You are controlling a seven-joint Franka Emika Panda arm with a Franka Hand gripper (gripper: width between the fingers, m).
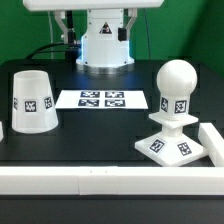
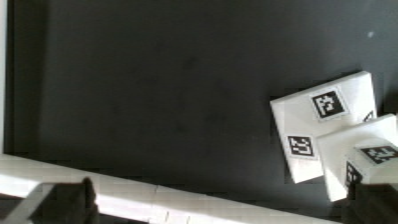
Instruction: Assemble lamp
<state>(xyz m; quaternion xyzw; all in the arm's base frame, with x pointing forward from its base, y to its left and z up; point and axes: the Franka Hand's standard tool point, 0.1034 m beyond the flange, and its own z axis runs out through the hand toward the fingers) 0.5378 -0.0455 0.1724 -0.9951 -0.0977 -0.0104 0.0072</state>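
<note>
Jaws spread wide in the wrist view, gripping nothing; one dark fingertip [image 2: 64,204] low over the white rail [image 2: 196,192], black table [image 2: 143,80] beyond it. Seen at the top of the exterior view, two fingers hanging down in front of the arm's white pedestal [image 1: 104,47] at the back.

Matte black table [image 1: 100,135] across the whole exterior view, bare and unmarked; green wall [image 1: 25,25] behind, with dark cables hanging near the pedestal.

From the exterior view's left: a small white piece [image 1: 3,128] clipped by the edge, not identifiable. Next, the lamp shade [image 1: 33,100], standing alone on its wide end, one square tag facing the camera. Then the marker board [image 1: 102,99], flat on the table at mid-depth, between the shade and the other lamp parts and touching neither. Toward the exterior view's right, the lamp bulb [image 1: 176,84] upright on its tagged neck, seated on the square lamp base [image 1: 170,147], well apart from the shade. White rail [image 1: 100,181] along the near edge, turning up the exterior view's right side just beside the base.

In the wrist view, much of the lamp base [image 2: 320,135] in frame, two tags readable, the rest cut off; bulb's round top out of sight. Second fingertip hard to separate from the shadows beside the base.
</note>
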